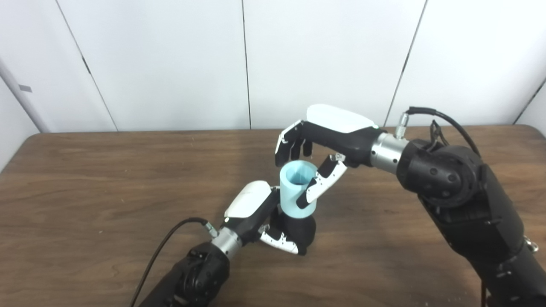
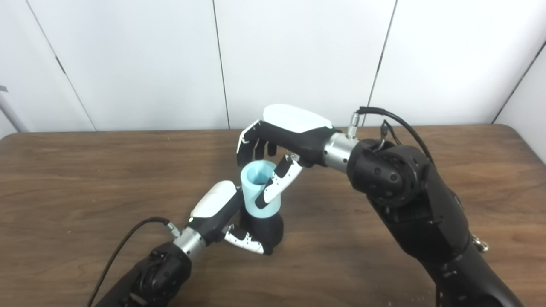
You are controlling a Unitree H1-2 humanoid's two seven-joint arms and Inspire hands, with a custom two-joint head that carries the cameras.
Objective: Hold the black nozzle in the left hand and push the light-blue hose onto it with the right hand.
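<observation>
A black nozzle [image 1: 298, 230] stands on the brown table [image 1: 106, 192] near its middle. My left hand [image 1: 260, 217] is shut on the nozzle's base, thumb in front. A short light-blue hose [image 1: 294, 189] sits upright on top of the nozzle, its open end facing up. My right hand [image 1: 315, 147] hovers over the hose. Its thumb rests against the hose's right side, and its fingers curl behind the rim at the far left. The right hand is opening, not clamping the hose. The joint between hose and nozzle is partly hidden by my left hand.
White wall panels [image 1: 170, 64] rise behind the table's far edge. A black cable [image 1: 166, 243] trails from my left wrist toward the bottom edge. My bulky right forearm [image 1: 460, 200] covers the table's right side.
</observation>
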